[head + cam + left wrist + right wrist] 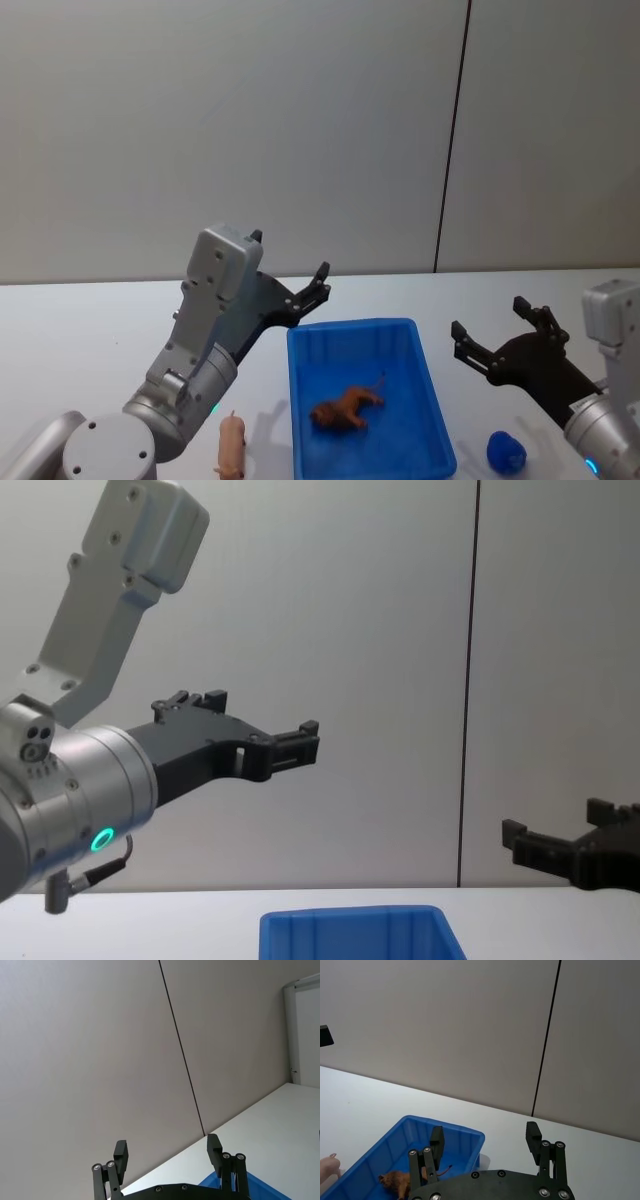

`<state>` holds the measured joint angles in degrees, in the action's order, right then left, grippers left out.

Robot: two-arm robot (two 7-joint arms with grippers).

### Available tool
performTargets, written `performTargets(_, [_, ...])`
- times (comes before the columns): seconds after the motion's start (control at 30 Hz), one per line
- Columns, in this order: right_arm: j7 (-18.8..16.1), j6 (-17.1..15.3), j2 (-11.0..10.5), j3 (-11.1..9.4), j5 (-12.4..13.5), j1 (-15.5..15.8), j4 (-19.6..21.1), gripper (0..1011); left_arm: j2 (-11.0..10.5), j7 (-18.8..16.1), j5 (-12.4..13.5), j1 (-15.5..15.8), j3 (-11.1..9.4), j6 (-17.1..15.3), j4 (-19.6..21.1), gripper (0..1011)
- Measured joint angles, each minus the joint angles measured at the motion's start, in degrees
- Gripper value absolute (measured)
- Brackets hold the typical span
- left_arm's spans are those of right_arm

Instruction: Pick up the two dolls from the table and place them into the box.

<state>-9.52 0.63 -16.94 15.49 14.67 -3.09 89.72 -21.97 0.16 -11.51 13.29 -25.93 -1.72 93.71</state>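
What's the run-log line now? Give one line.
left gripper: open, raised | right gripper: open, raised | box: brown doll inside | pink doll: on table, left of box

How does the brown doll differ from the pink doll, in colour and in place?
The brown doll lies inside the blue box; the pink doll lies on the white table, left of the box. The brown doll is dark; the pink doll is pale. Both are small and held by nothing.

Just a plain greyish wall point(230, 130) back there, with one thin dark seam point(452, 140) running straight up it. Light's soft and even.
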Motion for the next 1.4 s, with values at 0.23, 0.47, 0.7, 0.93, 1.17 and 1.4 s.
performTargets(0.23, [0.39, 0.03, -0.17, -0.11, 0.18, 0.23, 0.19, 1001, -0.39, -1.75, -1.1, -0.8, 0.28, -2.96, 1.69, 1001])
performTargets(0.47, [0.61, 0.04, -0.26, -0.18, 0.27, 0.37, 0.32, 1001, -0.86, -3.76, -3.22, -1.9, 0.74, -7.27, 3.62, 1001])
performTargets(0.7, [0.72, 0.03, -0.3, -0.22, 0.31, 0.45, 0.38, 1001, -1.05, -5.76, -6.35, -2.89, 1.28, -11.68, 5.15, 1001])
performTargets(0.93, [0.79, 0.04, -0.34, -0.25, 0.35, 0.49, 0.42, 1001, -0.88, -7.96, -10.11, -3.66, 1.85, -17.03, 6.14, 1001])
performTargets(1.17, [0.83, 0.03, -0.37, -0.25, 0.36, 0.52, 0.46, 1001, -0.46, -9.6, -12.98, -4.07, 2.27, -21.13, 6.19, 1001])
performTargets(1.4, [0.86, 0.03, -0.37, -0.25, 0.36, 0.54, 0.47, 1001, -0.03, -10.42, -14.91, -4.24, 2.6, -24.21, 5.09, 1001])
